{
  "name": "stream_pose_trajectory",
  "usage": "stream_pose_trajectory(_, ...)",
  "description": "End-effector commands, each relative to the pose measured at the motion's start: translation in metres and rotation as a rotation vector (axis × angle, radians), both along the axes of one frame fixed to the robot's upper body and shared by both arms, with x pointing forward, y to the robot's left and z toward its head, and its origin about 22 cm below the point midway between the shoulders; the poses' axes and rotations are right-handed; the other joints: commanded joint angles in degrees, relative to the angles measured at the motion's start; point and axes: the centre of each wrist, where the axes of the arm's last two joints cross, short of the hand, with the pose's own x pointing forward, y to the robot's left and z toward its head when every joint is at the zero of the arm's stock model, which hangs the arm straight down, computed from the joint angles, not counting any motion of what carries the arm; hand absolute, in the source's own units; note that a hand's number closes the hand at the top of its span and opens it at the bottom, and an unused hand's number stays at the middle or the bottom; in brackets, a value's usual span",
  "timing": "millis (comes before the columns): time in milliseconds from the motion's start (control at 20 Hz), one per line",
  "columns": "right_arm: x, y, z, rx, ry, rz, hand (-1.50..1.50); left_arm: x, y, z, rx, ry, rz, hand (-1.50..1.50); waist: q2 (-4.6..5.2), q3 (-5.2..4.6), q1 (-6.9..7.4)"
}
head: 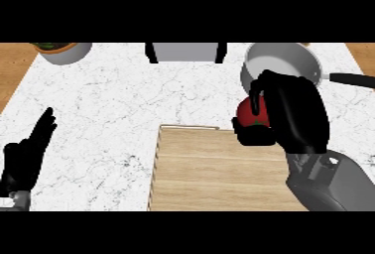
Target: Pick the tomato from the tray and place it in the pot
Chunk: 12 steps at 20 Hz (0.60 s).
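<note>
**Tomato lifted from the tray, on its way to the pot**

The right hand (293, 111) is curled round the tomato (251, 113), fingers over its top and thumb beneath, so that only the left part of the red fruit shows. Hand and tomato lie over the far right corner of the wooden tray (212, 168), between the tray and the pot (282, 63). The tomato appears to be clear of the wood, though the hand hides its underside and contact cannot be ruled out. The pot stands at the far right of the counter (110, 99), its mouth open upward and its dark handle (351, 79) pointing toward the right edge, which leaves the near rim free for an approach from the tray side. Judged from this layout, the pick is done and the carry to the pot remains. The left hand (26, 154) rests at the counter's near left edge, fingers straight and spread upward, well away from the work. A potted plant sits at the far left corner.
</note>
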Motion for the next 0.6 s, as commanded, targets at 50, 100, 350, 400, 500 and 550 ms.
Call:
stream_pose_trajectory(50, 0.004, -0.044, 0.019, 0.112, -0.094, -0.023, 1.5, -0.003, 0.005, -0.003, -0.006, 0.014, 0.0, 0.0, 0.09, 0.03, -0.08)
stream_pose_trajectory(100, 0.013, -0.03, 0.03, 0.139, -0.088, -0.035, 1.5, -0.001, -0.012, -0.005, 0.0, -0.006, -0.011, 0.0, 0.1, 0.01, 0.2)
stream_pose_trajectory(350, 0.049, -0.071, 0.053, 0.177, -0.121, -0.057, 1.5, -0.008, 0.006, -0.004, -0.007, 0.001, -0.007, 0.0, 0.2, -0.01, 0.62)
stream_pose_trajectory(400, 0.059, -0.071, 0.042, 0.205, -0.142, -0.048, 1.5, 0.013, 0.009, 0.022, 0.011, -0.015, 0.003, 0.0, 0.28, 0.02, 0.59)
stream_pose_trajectory(500, 0.068, -0.087, 0.025, 0.202, -0.146, -0.05, 1.5, -0.006, -0.009, -0.004, -0.016, 0.003, -0.019, 0.0, 0.24, 0.02, 0.66)
stream_pose_trajectory(550, 0.069, -0.084, 0.036, 0.21, -0.13, -0.042, 1.5, 0.0, -0.015, 0.005, -0.01, -0.003, -0.003, 0.0, 0.16, 0.01, 0.48)
